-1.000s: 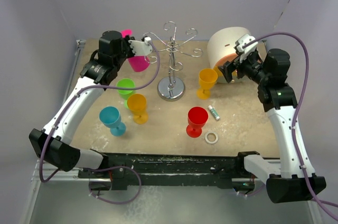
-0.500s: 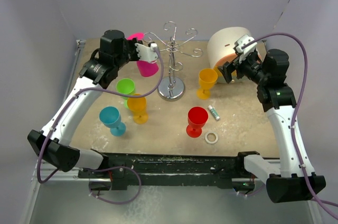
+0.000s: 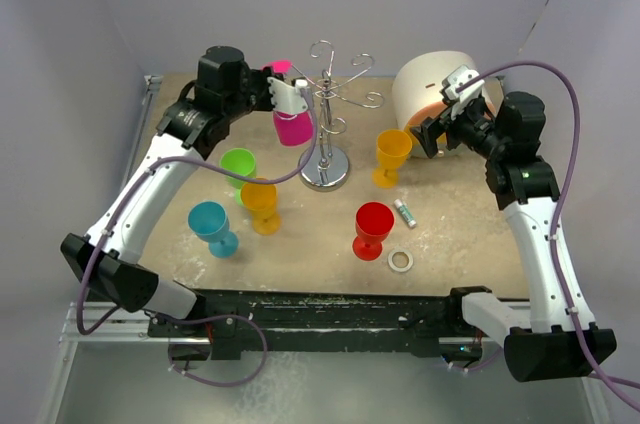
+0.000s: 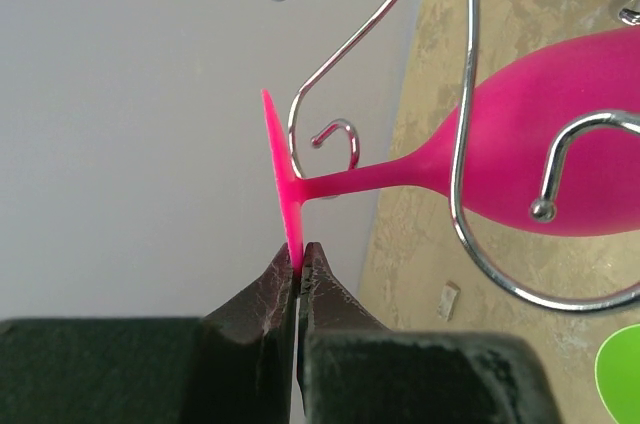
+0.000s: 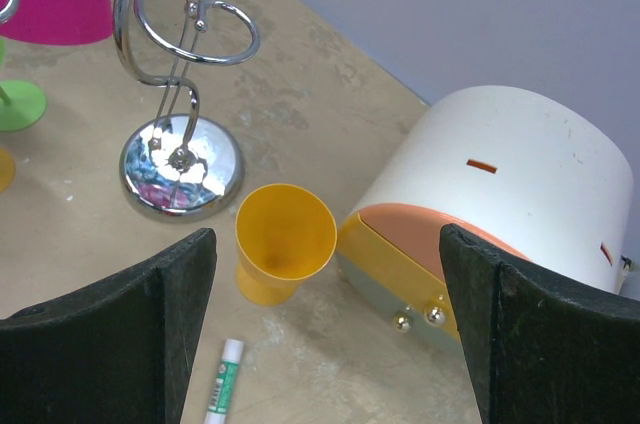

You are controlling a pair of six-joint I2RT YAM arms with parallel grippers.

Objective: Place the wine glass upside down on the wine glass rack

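Note:
My left gripper [image 4: 300, 256] is shut on the rim of the foot of a pink wine glass [image 4: 560, 144]. From the top view the pink wine glass [image 3: 293, 127] hangs foot up and bowl down, right beside the left arms of the wine glass rack [image 3: 325, 172]. In the left wrist view its stem crosses the rack's curled chrome wires [image 4: 462, 144]. Whether it rests on one I cannot tell. My right gripper [image 5: 325, 244] stands wide open with nothing in it, above a yellow glass, to the right of the rack [image 5: 180, 164].
Upright glasses stand around the rack: green [image 3: 238, 162], orange [image 3: 260, 199], blue [image 3: 210, 224], red [image 3: 373, 224] and yellow [image 3: 392, 152]. A round white-and-orange drawer box [image 3: 435, 89] sits back right. A glue stick [image 3: 405, 212] and a tape ring [image 3: 401, 260] lie near the red glass.
My left arm has carried the pink glass to the right, from the back left up to the rack's arms. The right arm has not moved.

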